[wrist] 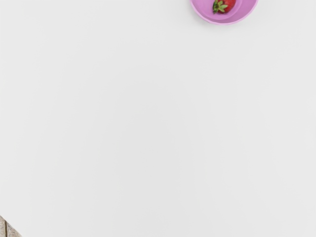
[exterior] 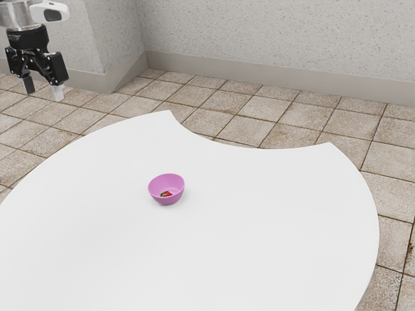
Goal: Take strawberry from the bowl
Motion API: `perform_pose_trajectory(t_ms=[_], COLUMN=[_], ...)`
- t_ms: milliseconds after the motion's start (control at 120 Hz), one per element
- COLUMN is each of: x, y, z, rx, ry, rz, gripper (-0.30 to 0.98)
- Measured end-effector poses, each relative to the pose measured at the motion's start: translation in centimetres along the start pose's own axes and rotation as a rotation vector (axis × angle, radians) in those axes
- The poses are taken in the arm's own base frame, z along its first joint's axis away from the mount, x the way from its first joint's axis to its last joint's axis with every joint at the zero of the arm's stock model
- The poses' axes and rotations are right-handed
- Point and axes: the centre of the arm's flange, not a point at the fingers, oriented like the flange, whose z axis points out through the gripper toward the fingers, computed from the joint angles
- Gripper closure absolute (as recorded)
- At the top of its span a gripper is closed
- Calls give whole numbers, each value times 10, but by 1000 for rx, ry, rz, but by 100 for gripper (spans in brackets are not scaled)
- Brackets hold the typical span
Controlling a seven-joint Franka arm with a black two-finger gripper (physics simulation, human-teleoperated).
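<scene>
My gripper (exterior: 43,92) hangs at the exterior view's upper left, high and well apart from the bowl, its two fingers spread wide with nothing between them. The pink-purple bowl (exterior: 166,183) stands upright on the white table, and the strawberry (exterior: 167,194) lies inside at its bottom. In the wrist view the bowl (wrist: 246,14) is cut off by the picture's edge. There the red strawberry (wrist: 228,5) shows its green leaves; part of it is out of the picture.
The white table (exterior: 259,220) has a curved outline with a concave cut-out between two pointed corners. Around it lies a tiled floor (exterior: 246,129), with a speckled wall (exterior: 279,45) behind.
</scene>
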Motion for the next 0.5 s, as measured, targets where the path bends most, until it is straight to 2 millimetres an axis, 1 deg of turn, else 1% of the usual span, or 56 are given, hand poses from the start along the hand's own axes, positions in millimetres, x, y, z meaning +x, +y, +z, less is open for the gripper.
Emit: perform_pose_trajectory(t_ms=[133,150,167,200,217,242,275,317,358,392,450,500], x=[0,-1,-5,-16,-22,-25,-25,-26,-27,-28,-25,-11], y=[0,0,1,8,16,32,54,74,83,83,77,72], z=[0,-7,-22,-69,-87,-104,-114,-120,-121,-121,-116,-101], rx=[0,2,9,35,45,54,60,63,64,64,62,58], ry=[0,13,40,130,164,193,205,206,198,190,166,127], rz=[1,1,1,10,24,53,97,139,157,158,148,139], gripper=[0,0,0,0,0,0,0,0,0,0,0,0])
